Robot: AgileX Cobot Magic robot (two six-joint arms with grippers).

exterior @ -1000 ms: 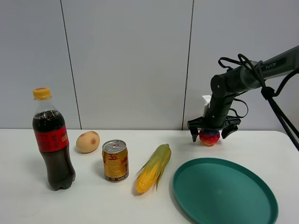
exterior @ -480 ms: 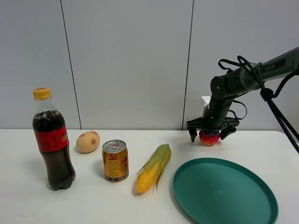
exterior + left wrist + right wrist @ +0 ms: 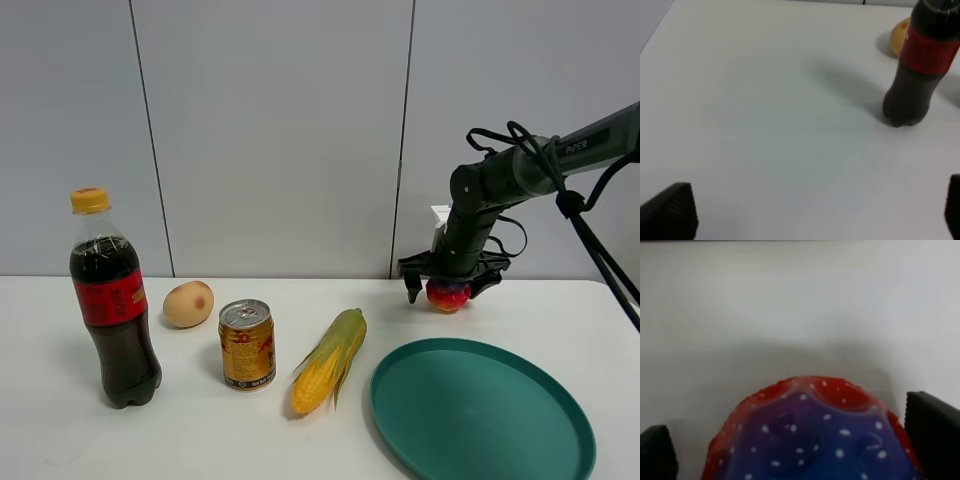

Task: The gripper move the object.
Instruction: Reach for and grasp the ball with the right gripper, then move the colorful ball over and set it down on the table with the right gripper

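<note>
The object, a small bumpy ball (image 3: 449,295), blue-purple on top and red below, sits on the white table at the back right. My right gripper (image 3: 449,285) hangs over it with one finger on each side. In the right wrist view the ball (image 3: 810,435) fills the space between the two black fingertips (image 3: 932,432). A small gap shows at one finger, so the jaws look open around it. My left gripper (image 3: 810,212) is open and empty over bare table. It is out of the exterior high view.
A teal plate (image 3: 482,412) lies at the front right. A corn cob (image 3: 328,362), a gold can (image 3: 247,344), a tan potato (image 3: 188,304) and a cola bottle (image 3: 112,300) stand in a row to the left. The bottle (image 3: 920,65) also shows in the left wrist view.
The right gripper has shifted very slightly around the ball. The ball stays in place on the table.
</note>
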